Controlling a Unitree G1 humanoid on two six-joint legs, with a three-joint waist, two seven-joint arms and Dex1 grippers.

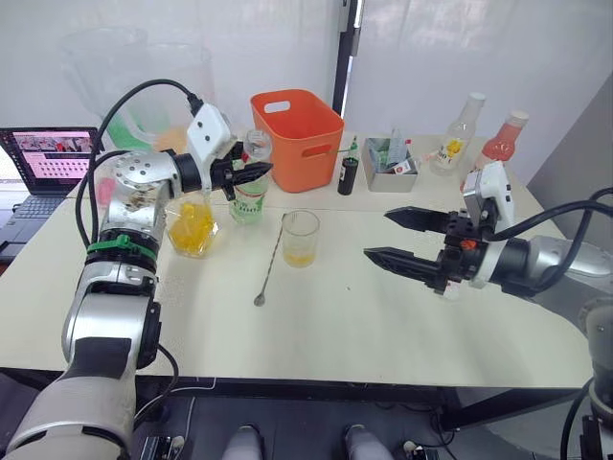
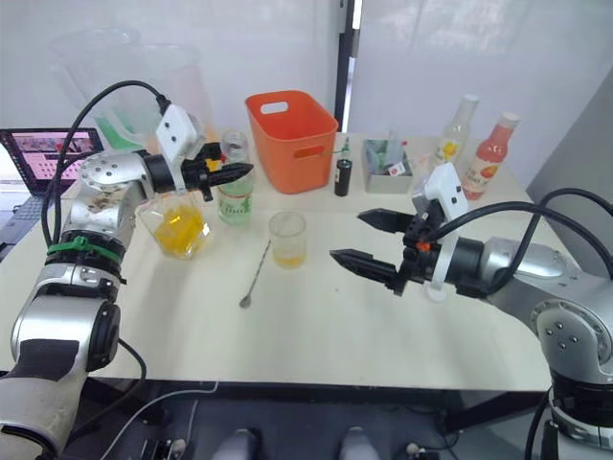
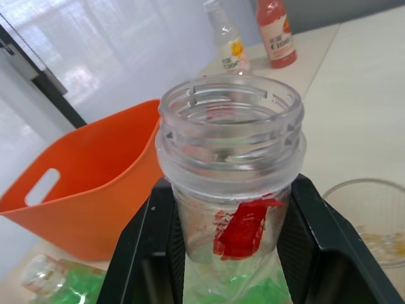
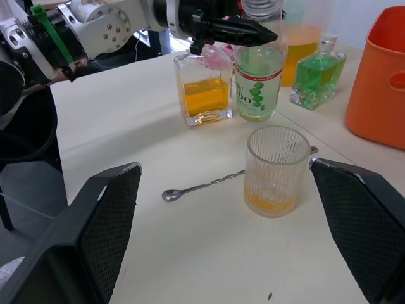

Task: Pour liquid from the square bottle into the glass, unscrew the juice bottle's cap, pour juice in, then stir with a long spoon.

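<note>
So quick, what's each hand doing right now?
Left hand: closed around the juice bottle at its neck.
Right hand: open, holding nothing.

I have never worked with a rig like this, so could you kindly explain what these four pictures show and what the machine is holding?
This is a humanoid robot with two arms, each ending in a two-fingered black tool. The two wide pictures come from cameras in its head, looking down over a pale table. The other two come from cameras on its wrists, looking along the fingers.

The left tool is closed around the neck of the juice bottle, whose mouth is open, with no cap on it. The right tool is open and holds nothing, hovering over the table.

On the table stand a glass with a little yellow liquid, a long spoon lying beside it, and a square bottle of yellow liquid. Further back are an orange basket, a small green bottle, other bottles and a laptop.
</note>
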